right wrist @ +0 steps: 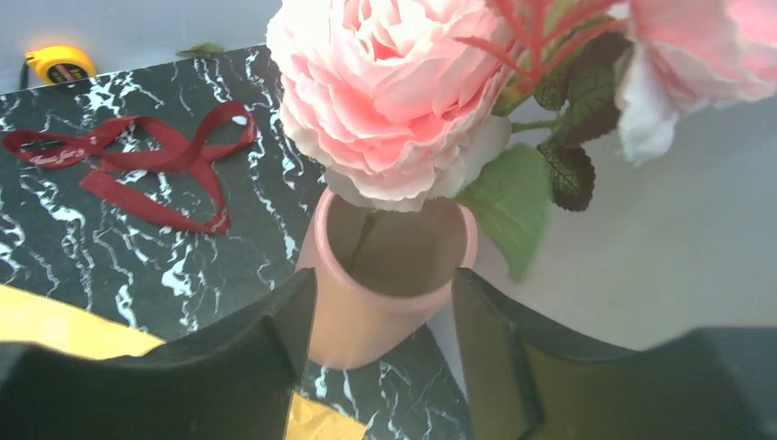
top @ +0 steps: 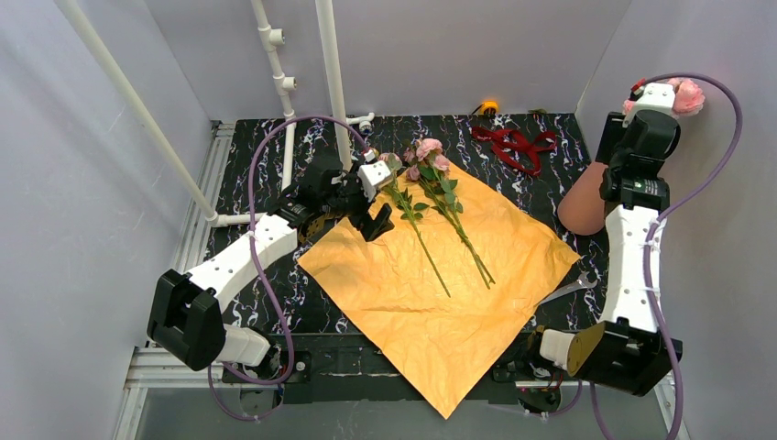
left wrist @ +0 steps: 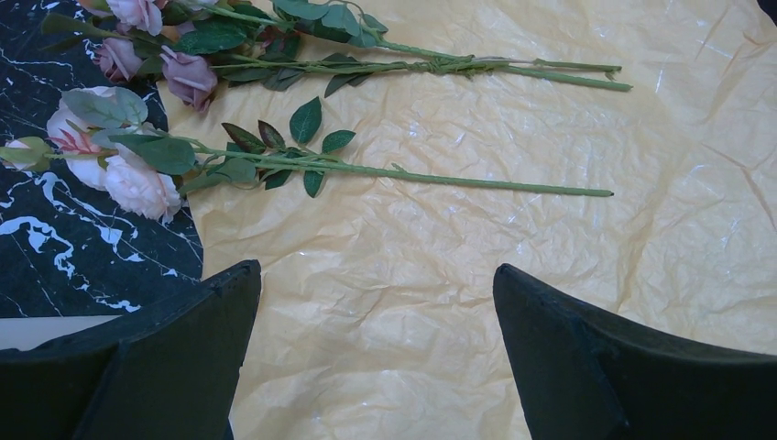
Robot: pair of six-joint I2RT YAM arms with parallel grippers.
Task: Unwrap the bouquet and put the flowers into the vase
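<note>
A robotics laboratory test cell: two robot arms, the left arm (top: 238, 261) and the right arm (top: 632, 247), stand bolted side by side at the near edge of a black marble-patterned tabletop (top: 440, 124). Plain grey wall panels (top: 82, 183) box the bench in on three sides. White pipes (top: 275, 55) rise as a frame at the back, and aluminium rails (top: 197, 238) run along the left of the bench. Purple cables (top: 252, 183) loop in the open from the arms, and a yellow tape measure (top: 489, 108) lies by the rear wall.
</note>
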